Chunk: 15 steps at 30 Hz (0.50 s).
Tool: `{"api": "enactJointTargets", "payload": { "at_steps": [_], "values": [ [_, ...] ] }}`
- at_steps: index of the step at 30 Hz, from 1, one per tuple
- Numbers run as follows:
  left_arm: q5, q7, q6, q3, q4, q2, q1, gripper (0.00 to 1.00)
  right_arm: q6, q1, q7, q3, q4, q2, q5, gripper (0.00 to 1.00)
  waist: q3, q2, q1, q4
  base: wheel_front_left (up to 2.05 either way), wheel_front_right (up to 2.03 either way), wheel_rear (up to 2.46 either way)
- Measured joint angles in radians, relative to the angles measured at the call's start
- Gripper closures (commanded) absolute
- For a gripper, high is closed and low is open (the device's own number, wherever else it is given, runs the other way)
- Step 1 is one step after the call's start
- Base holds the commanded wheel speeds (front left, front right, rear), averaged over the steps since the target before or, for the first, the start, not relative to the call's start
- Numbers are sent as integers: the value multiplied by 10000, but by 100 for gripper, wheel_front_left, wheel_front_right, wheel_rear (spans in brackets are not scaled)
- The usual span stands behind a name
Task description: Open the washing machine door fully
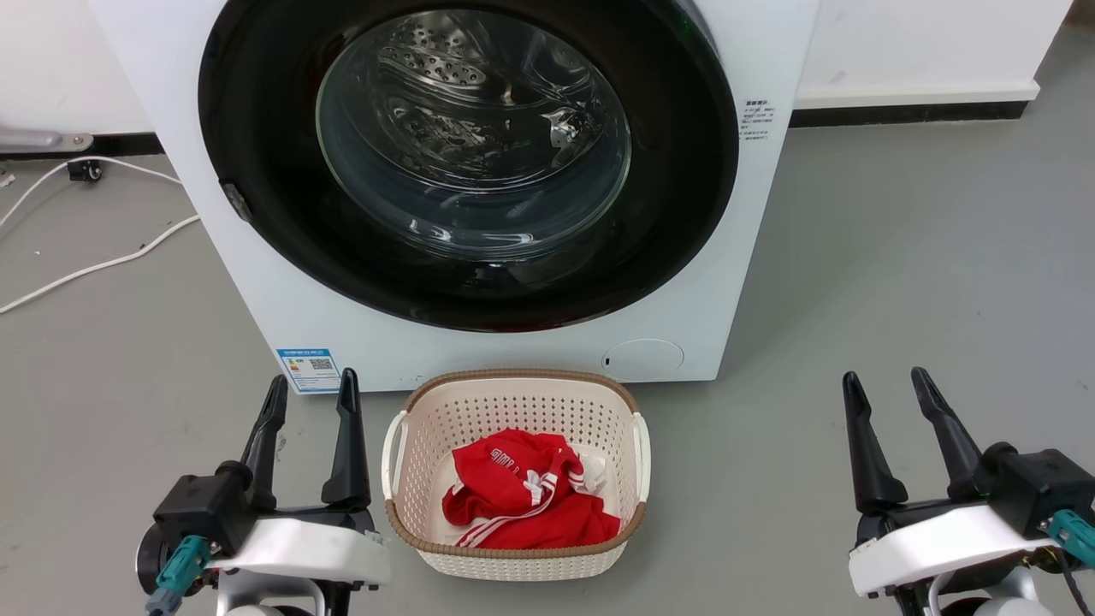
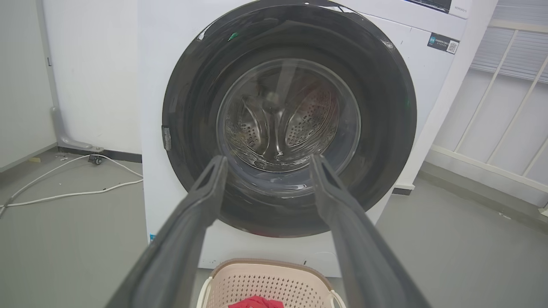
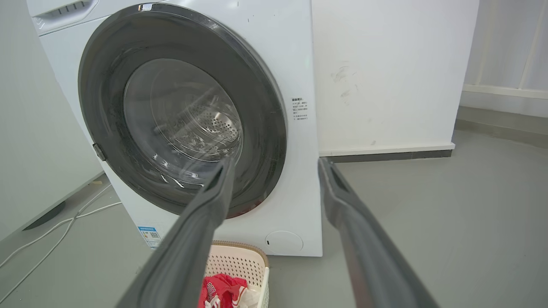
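Glossy black washing machine door shut.

Basket before the washing machine, garment inside — cable on floor, left.

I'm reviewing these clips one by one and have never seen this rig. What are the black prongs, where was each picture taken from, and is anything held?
This is a wheeled two-armed robot. The head view looks down from its head: the black prong pairs are its left hand and right hand, both open, holding nothing. The other two pictures come from wrist cameras, each looking along its own hand's fingers. Ahead stands the washing machine, its round black washing machine door shut. On the floor before it sits a basket holding a red garment.
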Motion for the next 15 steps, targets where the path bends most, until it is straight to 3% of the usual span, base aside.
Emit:
{"api": "enactJointTargets", "payload": {
  "at_steps": [15],
  "values": [
    [1486,-332,318,-221,-150,71,106,0,0,132,2,19,-157,12,-1317,0,-10,0,0,55,0,0,0]
  ]
}}
